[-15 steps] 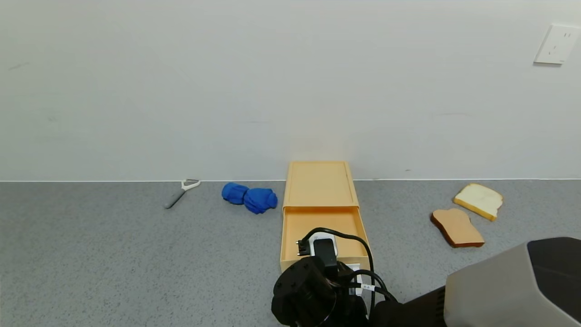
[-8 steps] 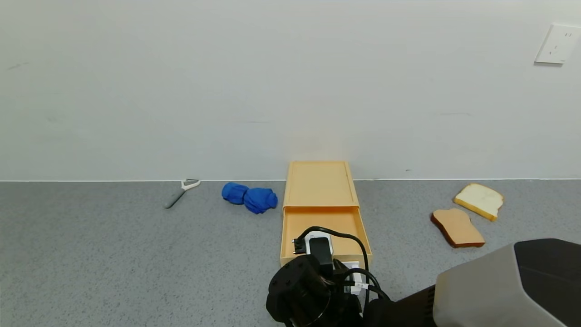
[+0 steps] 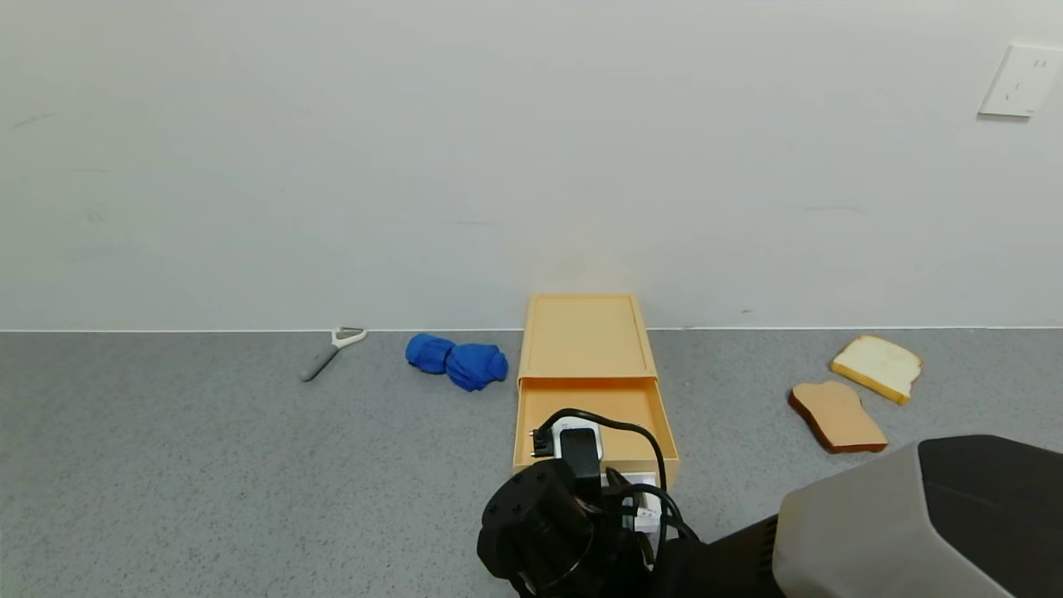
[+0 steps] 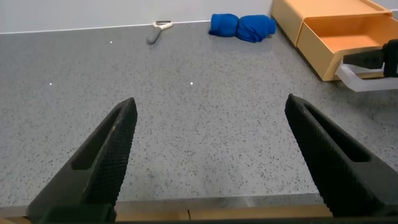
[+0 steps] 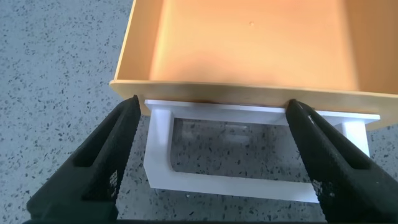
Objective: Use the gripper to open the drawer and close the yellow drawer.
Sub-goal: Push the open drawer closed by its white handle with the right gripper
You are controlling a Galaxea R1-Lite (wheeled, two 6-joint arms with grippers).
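Right gripper: fingers spread wide, the left one by the left end of the white loop handle, the right one across its right part, nothing clamped between them. Left fingertip sits by the handle's left end post, right fingertip well inside the right one; whether they touch the plastic cannot be told. Handle is a flat rectangular loop fixed to the front lip of the sliding tray, grey countertop showing through its opening.

In the head view the right gripper is mostly hidden under its own round black camera housing and looping cables, just in front of the tray's front edge. The grey-and-black right arm runs in from the near right of the drawer.

Yellow drawer: low flat box, back end against the wall, long axis pointing away from the wall. Tray pulled out toward the robot, its shallow orange-tan floor exposed. Tray partly out; the box's flat lid lies behind it.

Left gripper: fingers wide apart, holding nothing, hovering above bare countertop well to the left of the drawer. Its view shows the drawer side-on with the white handle projecting from the open tray.

Around the drawer: crumpled blue cloth just beside its left side, near the wall. Peeler with grey handle farther left of the cloth. Two bread slices well to the right of the drawer, one pale, one brown. Wall socket high on the wall, far right.
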